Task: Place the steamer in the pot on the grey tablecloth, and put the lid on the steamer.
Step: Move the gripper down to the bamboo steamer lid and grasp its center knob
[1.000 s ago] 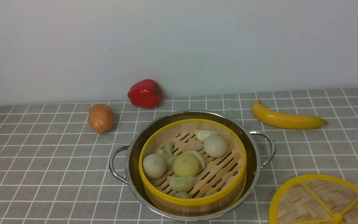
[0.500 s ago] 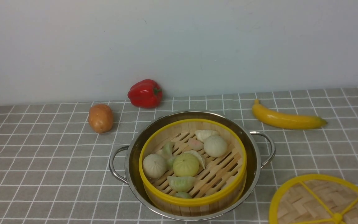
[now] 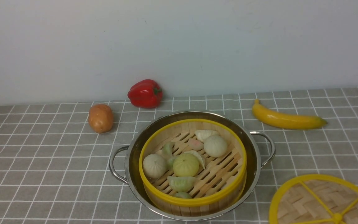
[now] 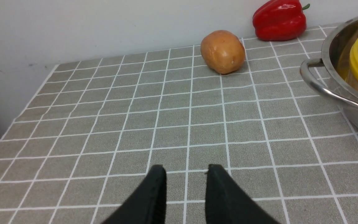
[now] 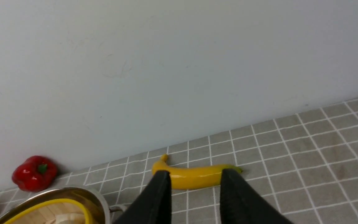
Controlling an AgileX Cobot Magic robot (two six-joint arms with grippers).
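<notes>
The lid [image 3: 323, 202] lies flat on the checked cloth [image 3: 42, 155], to the near right of the pot [image 3: 253, 146] that holds the steamer [image 3: 193, 203]. That is the right arm's side, so the right claw [image 5: 194, 172], spread and empty, is probably nearer. The left claw [image 4: 185, 168] is parted and empty too.

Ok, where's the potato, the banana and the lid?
potato [image 3: 100, 118], front view, middle of its skin.
banana [image 3: 286, 120], front view, middle of its body.
lid [image 3: 309, 205], front view, woven bamboo left of the knob.
</notes>
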